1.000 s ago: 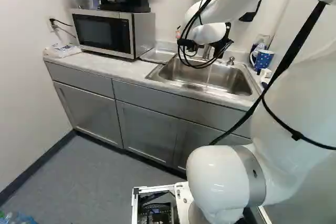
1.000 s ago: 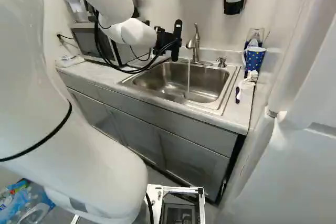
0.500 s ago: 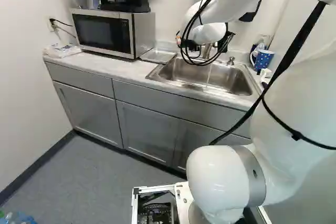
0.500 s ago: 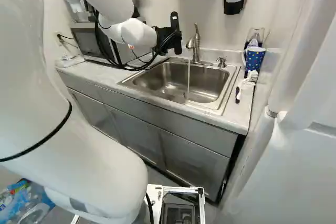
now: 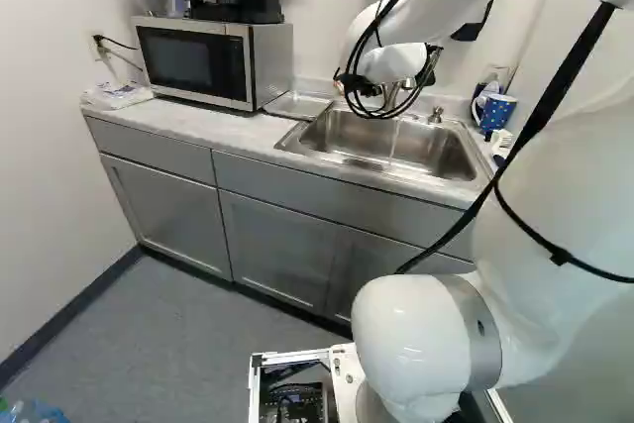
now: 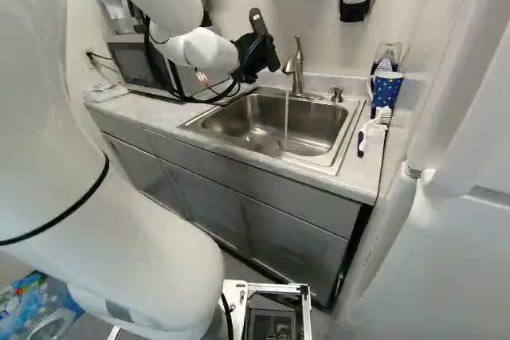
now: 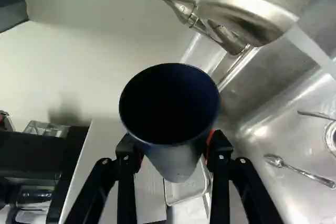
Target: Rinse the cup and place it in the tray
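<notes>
Black hand (image 6: 256, 47) aslant around cup (image 7: 169, 108)

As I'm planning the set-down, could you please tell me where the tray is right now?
In the left base view, the tray lies on the counter, just right of the microwave and by the sink's left end.

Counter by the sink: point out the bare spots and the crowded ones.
Bare: the counter strip before the microwave, from white packet to sink; and the near corner in the right base view, short of the white brush. Crowded: beyond that corner, where the brush and spotted blue mug bunch together.
</notes>
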You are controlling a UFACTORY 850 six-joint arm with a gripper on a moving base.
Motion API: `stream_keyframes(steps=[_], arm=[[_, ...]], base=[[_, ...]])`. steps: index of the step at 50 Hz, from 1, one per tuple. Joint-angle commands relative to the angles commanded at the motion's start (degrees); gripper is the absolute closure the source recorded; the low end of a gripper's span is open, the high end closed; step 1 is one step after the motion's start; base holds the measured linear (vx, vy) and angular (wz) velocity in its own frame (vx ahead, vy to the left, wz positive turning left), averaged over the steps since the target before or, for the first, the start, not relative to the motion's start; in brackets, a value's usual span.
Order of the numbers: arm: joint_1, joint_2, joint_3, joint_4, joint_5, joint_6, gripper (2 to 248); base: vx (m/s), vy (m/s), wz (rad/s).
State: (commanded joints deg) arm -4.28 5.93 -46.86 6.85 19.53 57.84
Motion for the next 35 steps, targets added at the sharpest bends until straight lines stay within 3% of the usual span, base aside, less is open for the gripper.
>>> stream_keyframes(steps=[35], arm=[[0.00, 0.00, 0.00, 0.00, 0.00, -21.12, 124]], base=[[0.000, 0.000, 0.000]])
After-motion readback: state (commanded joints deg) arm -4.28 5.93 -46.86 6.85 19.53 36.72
